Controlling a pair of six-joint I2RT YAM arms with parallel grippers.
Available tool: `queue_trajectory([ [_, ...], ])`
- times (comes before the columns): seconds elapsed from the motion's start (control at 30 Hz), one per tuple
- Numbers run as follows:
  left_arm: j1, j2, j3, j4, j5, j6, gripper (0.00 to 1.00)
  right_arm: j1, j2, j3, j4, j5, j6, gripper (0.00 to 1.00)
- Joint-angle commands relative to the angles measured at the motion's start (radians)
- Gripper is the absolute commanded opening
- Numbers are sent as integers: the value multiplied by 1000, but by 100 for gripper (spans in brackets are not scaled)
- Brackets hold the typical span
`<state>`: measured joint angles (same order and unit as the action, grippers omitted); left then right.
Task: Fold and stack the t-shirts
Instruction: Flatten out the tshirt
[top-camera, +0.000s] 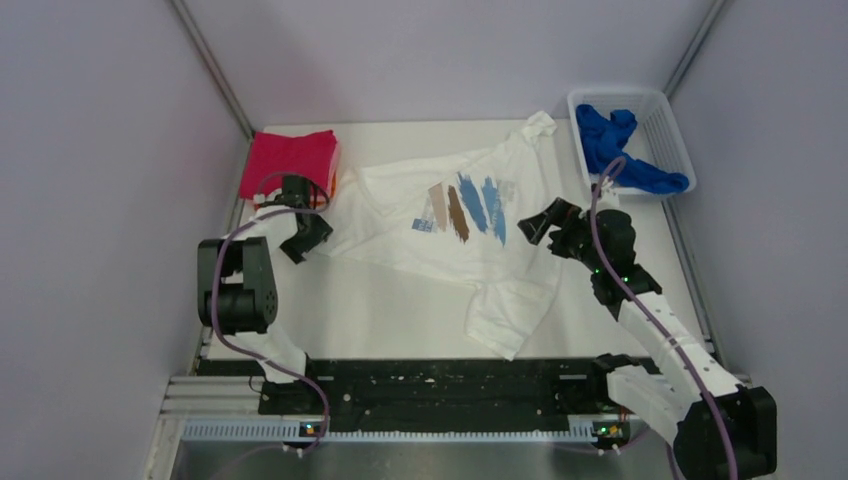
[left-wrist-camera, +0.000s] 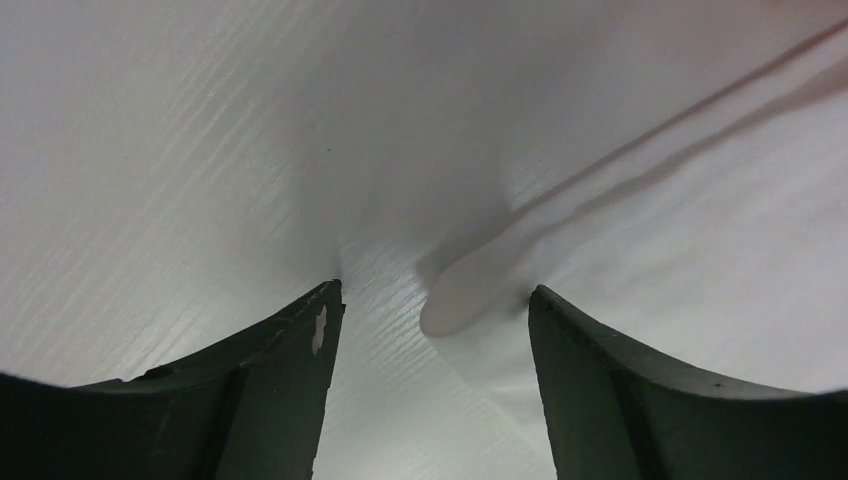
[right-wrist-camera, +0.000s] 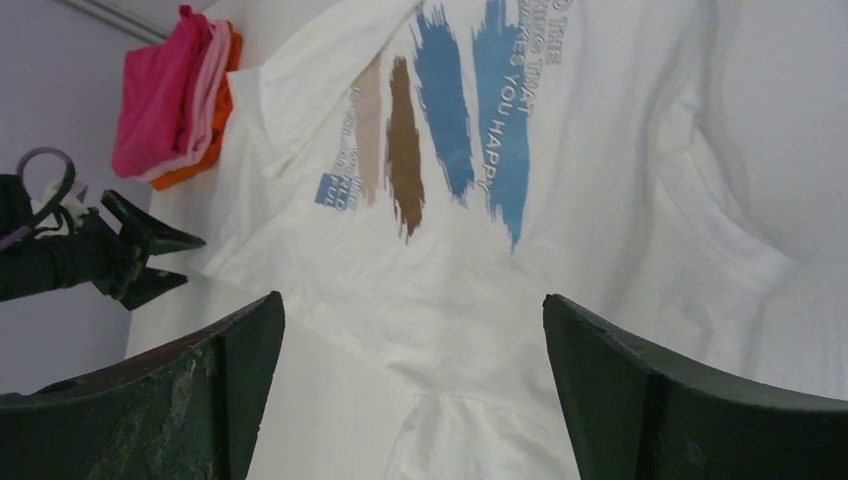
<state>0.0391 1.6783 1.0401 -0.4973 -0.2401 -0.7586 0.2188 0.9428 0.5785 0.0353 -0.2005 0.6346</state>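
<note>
The white t-shirt (top-camera: 470, 225) with blue and brown brush-stroke print lies spread and rumpled across the table's middle; its print shows in the right wrist view (right-wrist-camera: 450, 120). My left gripper (top-camera: 312, 235) is open at the shirt's left edge, close above the white cloth (left-wrist-camera: 600, 200), holding nothing. My right gripper (top-camera: 535, 222) is open just right of the print, above the shirt, empty. Folded magenta (top-camera: 292, 160) and orange tees are stacked at the back left, also in the right wrist view (right-wrist-camera: 165, 100). The royal-blue tee (top-camera: 620, 150) lies bunched in the basket.
A white plastic mesh basket (top-camera: 672, 125) stands at the back right corner. Grey walls close the table on both sides and behind. The black rail with the arm bases (top-camera: 440, 395) runs along the near edge.
</note>
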Motion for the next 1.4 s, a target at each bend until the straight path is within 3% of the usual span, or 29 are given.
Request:
queue_trajectory([
  [0.0,5,38,37,5,1,-28,72,9,-60,-40,-154,77,-43,99],
  [0.2,5,24,-6,21,17,-46,63,9,-71,-45,-172,113,-50,99],
  [0.33,4,52,-3,32,59,-47,47,8,-57,-38,-185,125,-54,99],
  [0.4,4,67,-4,40,76,-46,31,9,-49,-37,-215,168,-56,99],
  [0.47,5,81,-1,39,83,-44,1,9,-41,-31,-254,196,-56,99],
  [0.63,4,42,-23,38,59,-36,0,16,-20,9,-337,205,-75,96],
  [0.73,6,4,-39,21,-3,-37,0,87,0,55,-422,211,-101,94],
  [0.8,7,-9,-40,9,-24,-30,0,189,27,96,-495,234,-105,93],
  [0.97,5,-19,-48,17,-11,-29,0,605,154,162,-642,326,-27,90],
  [1.1,6,-21,-52,19,-7,-23,0,786,260,176,-672,303,47,87],
  [1.37,5,-42,-63,22,-16,-24,0,854,288,122,-730,258,146,73],
])
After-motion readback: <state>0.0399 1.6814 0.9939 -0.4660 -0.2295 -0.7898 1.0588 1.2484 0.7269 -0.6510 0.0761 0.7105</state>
